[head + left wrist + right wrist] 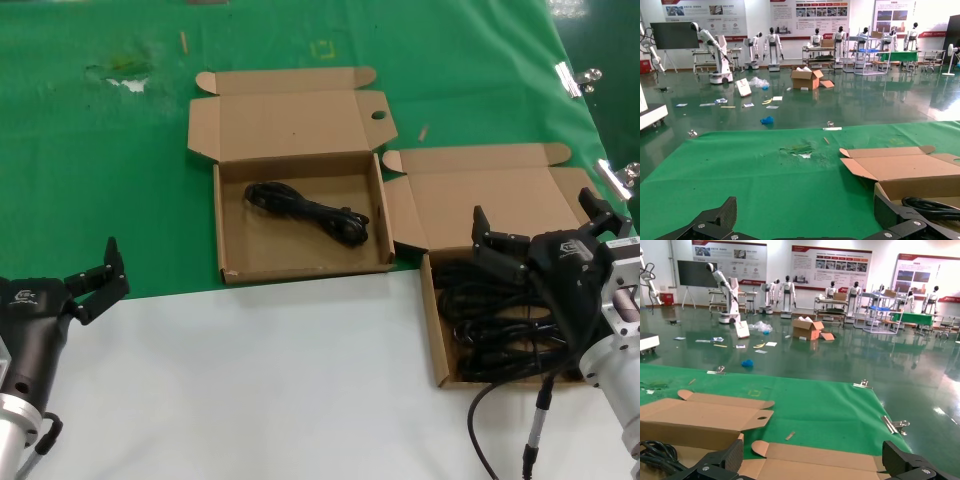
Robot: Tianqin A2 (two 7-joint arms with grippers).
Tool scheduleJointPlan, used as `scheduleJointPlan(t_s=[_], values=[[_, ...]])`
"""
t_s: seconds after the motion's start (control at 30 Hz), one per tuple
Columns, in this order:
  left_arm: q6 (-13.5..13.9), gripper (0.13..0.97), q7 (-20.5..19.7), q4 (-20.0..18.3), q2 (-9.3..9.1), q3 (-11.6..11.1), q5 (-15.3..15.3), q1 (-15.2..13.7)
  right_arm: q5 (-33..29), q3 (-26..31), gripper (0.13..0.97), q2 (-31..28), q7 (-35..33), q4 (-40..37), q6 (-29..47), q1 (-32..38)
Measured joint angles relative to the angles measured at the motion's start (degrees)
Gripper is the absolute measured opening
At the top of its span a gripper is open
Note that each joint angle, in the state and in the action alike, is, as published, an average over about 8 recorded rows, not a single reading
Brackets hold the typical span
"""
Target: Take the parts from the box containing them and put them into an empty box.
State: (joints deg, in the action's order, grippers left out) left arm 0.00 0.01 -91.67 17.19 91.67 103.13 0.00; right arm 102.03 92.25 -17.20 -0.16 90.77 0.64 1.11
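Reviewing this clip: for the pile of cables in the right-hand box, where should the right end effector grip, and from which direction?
Probably from straight above: the box is shallow and open-topped, its walls blocking side approaches. Grip an upper bundle of the cables across its slim middle, not the plug ends. The right end effector, open, already hovers over them; the left end effector waits away, open.

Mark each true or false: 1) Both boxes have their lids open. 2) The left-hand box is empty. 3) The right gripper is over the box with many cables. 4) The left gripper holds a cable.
1) True: the left box and right box are open.
2) False: one cable bundle lies in it.
3) True: the right gripper, open, is above the cable pile.
4) False: the left gripper is open, empty, over the table.
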Motion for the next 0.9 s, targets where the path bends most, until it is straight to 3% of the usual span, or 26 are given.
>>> scheduleJointPlan(t_s=[0.9], values=[[0.0,0.966,0.0,0.0,0.0,0.0,0.0,0.0,0.0,0.0,0.966,0.0,0.0,0.0,0.0,0.0]])
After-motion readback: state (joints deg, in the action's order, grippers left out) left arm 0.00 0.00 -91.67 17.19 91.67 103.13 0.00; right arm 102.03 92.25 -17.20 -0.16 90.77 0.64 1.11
